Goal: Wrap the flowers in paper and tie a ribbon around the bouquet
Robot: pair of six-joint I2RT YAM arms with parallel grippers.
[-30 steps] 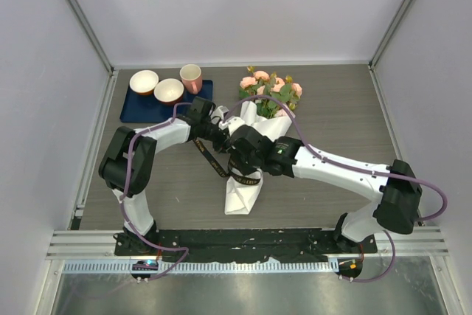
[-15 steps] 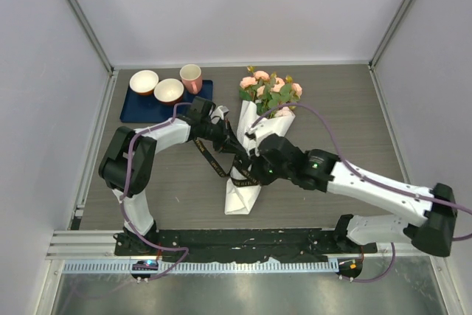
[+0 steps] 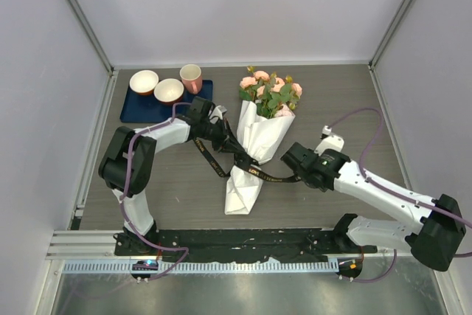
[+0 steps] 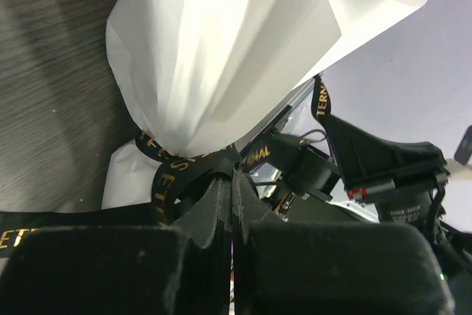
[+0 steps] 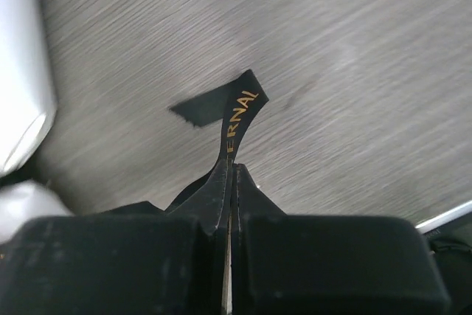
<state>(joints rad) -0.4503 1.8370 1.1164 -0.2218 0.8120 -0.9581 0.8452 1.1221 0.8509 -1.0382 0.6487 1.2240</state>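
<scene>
Centrally on the bench lies the bouquet, its pink roses toward the far edge and its white paper cone tapering toward the near edge. A dark blue mat in the far left corner carries two bowls and a pink cup. The left end effector is clamped on the black ribbon over the cone's waist, which the ribbon loops around. The right end effector is clamped on the ribbon's end, right of the cone

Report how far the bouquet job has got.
Done: the flowers sit inside the paper cone. In hand: the ribbon is looped around the cone's narrow waist, with the left fingers and right fingers each shut on a strand. Left: no finished knot or bow shows yet, so the loop probably needs tying off.
</scene>
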